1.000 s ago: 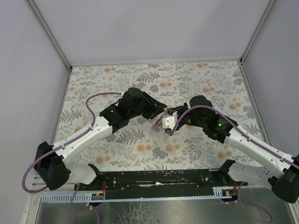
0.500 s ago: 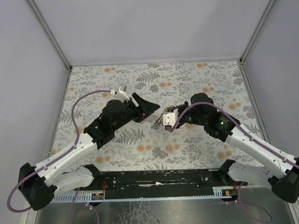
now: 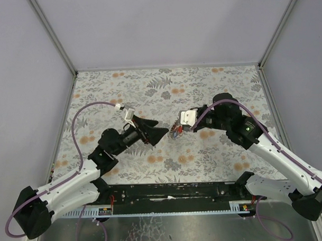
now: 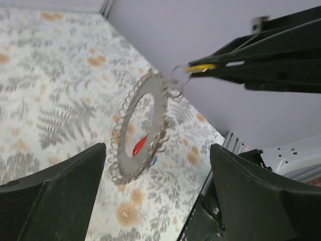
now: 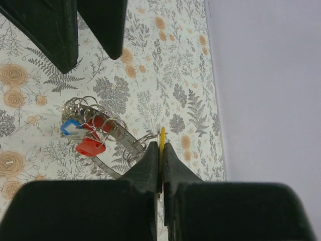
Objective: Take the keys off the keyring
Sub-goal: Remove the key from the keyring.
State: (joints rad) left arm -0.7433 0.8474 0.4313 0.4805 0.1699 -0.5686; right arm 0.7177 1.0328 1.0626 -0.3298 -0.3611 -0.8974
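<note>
The keyring (image 4: 159, 103), a flat grey ring with a coiled edge, hangs on edge above the table. It hangs from a small wire loop on a yellow key (image 5: 162, 138). My right gripper (image 5: 161, 150) is shut on that yellow key (image 4: 201, 67). A red key (image 4: 139, 145) and a blue key (image 5: 70, 128) dangle from the ring's lower part. My left gripper (image 4: 155, 196) is open, its fingers (image 4: 55, 196) standing apart on either side just short of the ring and touching nothing. From above, the keyring (image 3: 175, 132) sits between my left gripper (image 3: 162, 132) and my right gripper (image 3: 179, 125).
The floral-print table cover (image 3: 165, 88) runs back to the pale walls. The arm bases and a black rail (image 3: 174, 191) lie along the near edge. A purple cable (image 3: 79, 115) loops off my left arm.
My left gripper has opened, let go of the ring area and drawn back toward the near left. The right gripper keeps the yellow key and has shifted slightly, the ring now hanging from it.
</note>
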